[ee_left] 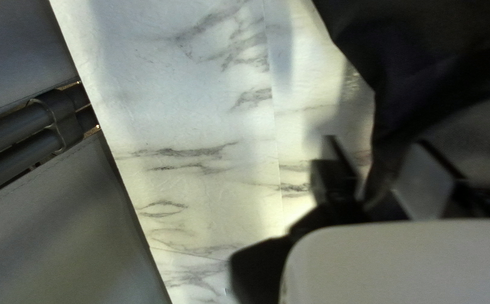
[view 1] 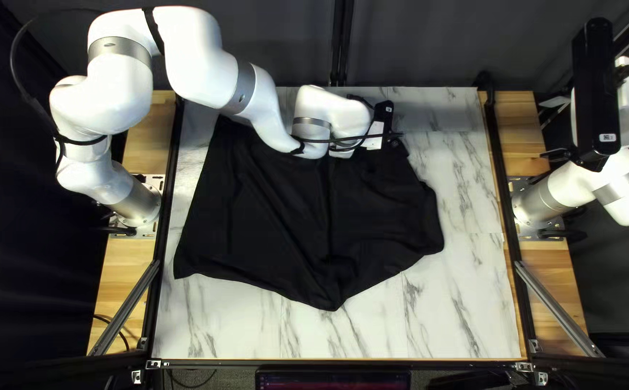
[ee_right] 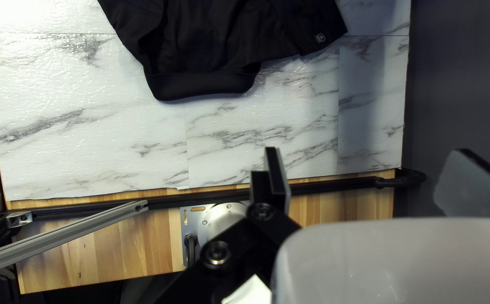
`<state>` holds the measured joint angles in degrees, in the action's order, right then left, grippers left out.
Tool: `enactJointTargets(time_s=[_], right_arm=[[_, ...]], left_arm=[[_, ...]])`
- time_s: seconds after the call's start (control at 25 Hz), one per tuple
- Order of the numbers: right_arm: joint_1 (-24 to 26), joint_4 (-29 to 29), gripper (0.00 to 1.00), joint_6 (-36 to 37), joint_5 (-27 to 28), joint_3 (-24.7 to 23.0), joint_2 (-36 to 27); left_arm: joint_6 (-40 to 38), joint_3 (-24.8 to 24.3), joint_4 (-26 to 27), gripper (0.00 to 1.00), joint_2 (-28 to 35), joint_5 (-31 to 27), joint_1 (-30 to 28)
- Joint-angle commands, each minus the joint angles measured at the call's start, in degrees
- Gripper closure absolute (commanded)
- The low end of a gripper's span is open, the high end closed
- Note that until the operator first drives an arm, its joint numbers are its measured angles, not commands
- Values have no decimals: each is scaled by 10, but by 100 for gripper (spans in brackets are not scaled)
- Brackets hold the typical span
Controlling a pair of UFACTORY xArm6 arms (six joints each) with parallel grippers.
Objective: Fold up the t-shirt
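A black t-shirt (view 1: 278, 217) lies spread and creased on the table, coming to a point toward the near edge. Over its far edge is my left gripper (view 1: 399, 144). In the left wrist view the left gripper (ee_left: 381, 174) is open, with dark cloth (ee_left: 425, 67) ahead of it and partly behind the gap between its fingers. My right gripper (view 1: 554, 131) hangs above the table's right edge, off the shirt. In the right wrist view the right gripper (ee_right: 377, 174) stands wide open and holds nothing; the shirt (ee_right: 200, 45), with a banded edge and small emblem, lies ahead.
The marble-patterned table top (view 1: 466, 303) shows around the shirt. My left arm (view 1: 206, 72) crosses above the shirt's far left part. Black rails (view 1: 511, 217) run along both table sides, with metal struts (view 1: 556, 307) near the front corners.
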<state>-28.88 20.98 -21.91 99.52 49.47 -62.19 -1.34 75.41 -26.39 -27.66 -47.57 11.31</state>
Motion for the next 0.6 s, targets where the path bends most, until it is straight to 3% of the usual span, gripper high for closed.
enactJointTargets(time_s=[0.04, 0.6], right_arm=[[0, 0, 0, 0, 0, 0, 0], [0, 0, 0, 0, 0, 0, 0]], left_arm=[[8, 15, 3, 100, 0, -10, 2], [48, 32, 7, 100, 17, -3, 30]])
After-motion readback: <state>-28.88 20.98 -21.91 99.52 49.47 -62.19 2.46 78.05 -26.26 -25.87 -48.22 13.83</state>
